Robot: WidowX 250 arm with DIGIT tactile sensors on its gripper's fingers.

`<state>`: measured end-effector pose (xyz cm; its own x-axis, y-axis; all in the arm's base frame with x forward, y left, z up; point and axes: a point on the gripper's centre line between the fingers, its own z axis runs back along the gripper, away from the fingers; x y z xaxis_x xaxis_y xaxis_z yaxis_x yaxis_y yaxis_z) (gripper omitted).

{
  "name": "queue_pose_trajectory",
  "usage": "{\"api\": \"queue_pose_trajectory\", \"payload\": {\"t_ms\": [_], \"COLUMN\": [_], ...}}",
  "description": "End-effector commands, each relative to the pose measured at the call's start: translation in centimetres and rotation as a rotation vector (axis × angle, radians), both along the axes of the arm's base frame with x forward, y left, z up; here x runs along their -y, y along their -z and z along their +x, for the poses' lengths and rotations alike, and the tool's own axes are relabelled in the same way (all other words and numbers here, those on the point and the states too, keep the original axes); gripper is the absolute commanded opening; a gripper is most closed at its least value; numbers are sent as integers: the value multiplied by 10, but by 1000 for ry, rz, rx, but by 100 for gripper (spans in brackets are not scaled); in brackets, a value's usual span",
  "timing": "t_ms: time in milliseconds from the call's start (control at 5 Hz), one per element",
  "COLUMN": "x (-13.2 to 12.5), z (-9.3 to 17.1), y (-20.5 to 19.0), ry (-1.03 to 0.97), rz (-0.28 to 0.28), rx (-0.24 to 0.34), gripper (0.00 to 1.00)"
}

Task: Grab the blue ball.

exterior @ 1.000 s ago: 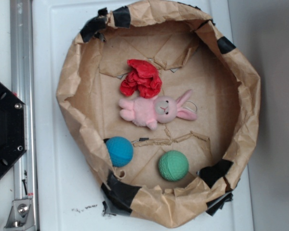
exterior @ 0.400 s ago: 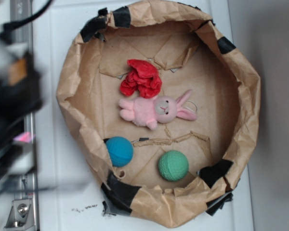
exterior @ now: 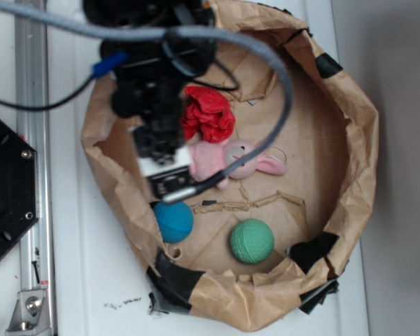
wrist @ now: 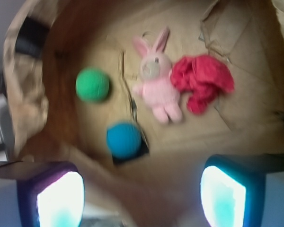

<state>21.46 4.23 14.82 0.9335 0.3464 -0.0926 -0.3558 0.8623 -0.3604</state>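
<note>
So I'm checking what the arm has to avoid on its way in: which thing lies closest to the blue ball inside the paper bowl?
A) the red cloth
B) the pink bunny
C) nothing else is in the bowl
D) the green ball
B: in the wrist view the pink bunny has its feet just above and right of the blue ball, nearer than the green ball; the red cloth lies beyond the bunny.

I note a round crumpled brown-paper basin (exterior: 360, 140) with black tape patches filling mid-frame. Inside, centre: a pink plush rabbit (exterior: 241, 159), touching a crumpled red cloth (exterior: 208, 115) above it. Lower centre: a green dimpled ball (exterior: 252, 241).
</note>
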Motion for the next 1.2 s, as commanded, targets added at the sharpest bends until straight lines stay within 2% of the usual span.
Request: {"api": "queue_pose_trajectory", "payload": {"t_ms": [0,200,400,600,800,1000], "x": [43,44,55,88,102,97], "z": [7,17,19,8,-2,-4], "y": [37,80,108,125,129,129], "ry": [-2,-147,-104,17,115,107], "rz": [5,-70,-67,-71,-35,-19], "rx": [-54,-49,-106,-125,-161,-166], "gripper": [100,100,100,76,0,0]}}
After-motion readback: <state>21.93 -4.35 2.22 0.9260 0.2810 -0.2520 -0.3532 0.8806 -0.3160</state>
